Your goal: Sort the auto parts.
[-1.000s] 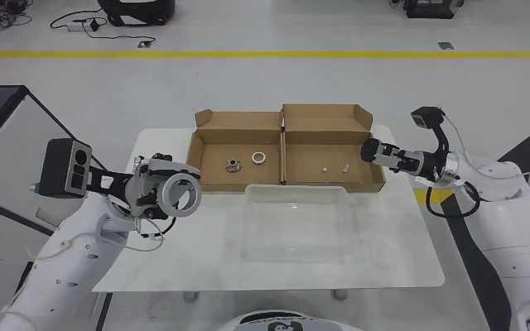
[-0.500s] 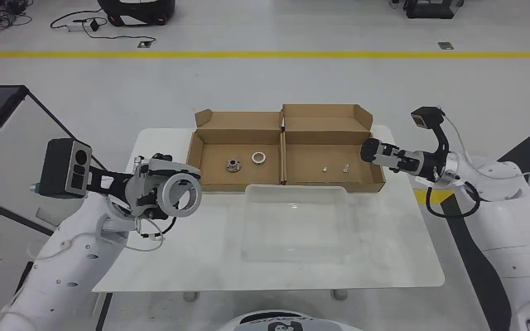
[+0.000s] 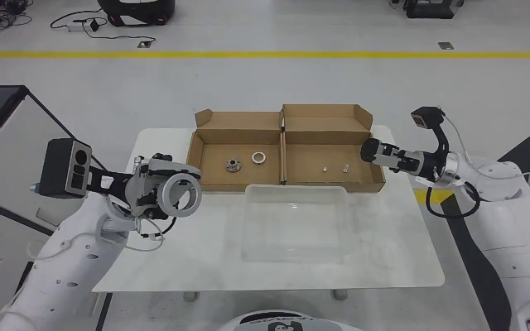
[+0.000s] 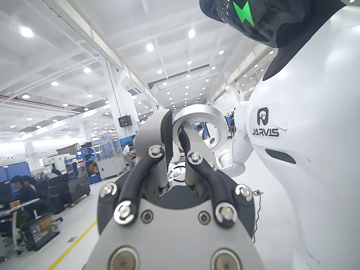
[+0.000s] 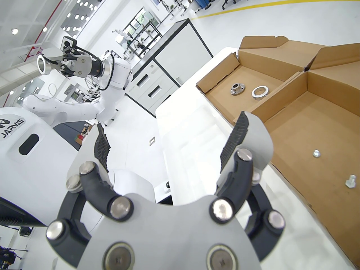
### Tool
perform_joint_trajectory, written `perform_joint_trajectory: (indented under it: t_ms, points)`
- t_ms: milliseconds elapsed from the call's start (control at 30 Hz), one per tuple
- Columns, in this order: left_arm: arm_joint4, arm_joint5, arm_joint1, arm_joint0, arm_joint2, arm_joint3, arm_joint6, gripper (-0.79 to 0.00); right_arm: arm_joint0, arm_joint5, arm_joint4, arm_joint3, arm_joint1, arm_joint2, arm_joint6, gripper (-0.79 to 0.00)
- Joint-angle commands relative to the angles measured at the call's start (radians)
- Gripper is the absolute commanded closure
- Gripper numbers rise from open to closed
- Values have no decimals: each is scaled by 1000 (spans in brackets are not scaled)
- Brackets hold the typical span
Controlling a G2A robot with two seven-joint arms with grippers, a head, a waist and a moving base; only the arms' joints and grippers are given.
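Top view: left claw clamped on large metal ring, held above left side of bench. Right claw spread wide, empty, just right of right box. Left box holds flange and small ring; right box two bolts

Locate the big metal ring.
Top view: the big metal ring is gripped in the left pincer, above the left edge of the table, just left of the left cardboard box.

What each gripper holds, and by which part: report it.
Left gripper: a large metal ring, pinched across its wall, one finger inside the bore, one outside. Right gripper: open, holding nothing.
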Motion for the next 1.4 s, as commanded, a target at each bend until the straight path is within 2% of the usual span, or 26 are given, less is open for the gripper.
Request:
perform_joint_trajectory:
  t_ms: [0,267,400,700,833,933,1233,1367]
  points:
    - [-18,0,-3,-1,9,-16,-15,0,0,0,0,0,0,0,0,-785]
    - [-226,0,-27,19,16,-71,1,0,0,0,0,0,0,0,0,-785]
    - [-259,0,-38,21,13,-90,1,0,0,0,0,0,0,0,0,-785]
    - [-117,0,-35,20,18,-63,-18,0,0,0,0,0,0,0,0,-785]
    - [-13,0,-28,15,-9,-41,-105,0,0,0,0,0,0,0,0,-785]
    - [16,0,-27,24,-20,-38,-127,0,0,0,0,0,0,0,0,-785]
    - [-106,0,-39,41,-17,-61,-6,0,0,0,0,0,0,0,0,-785]
    - [-208,0,-47,39,-18,-82,1,0,0,0,0,0,0,0,0,-785]
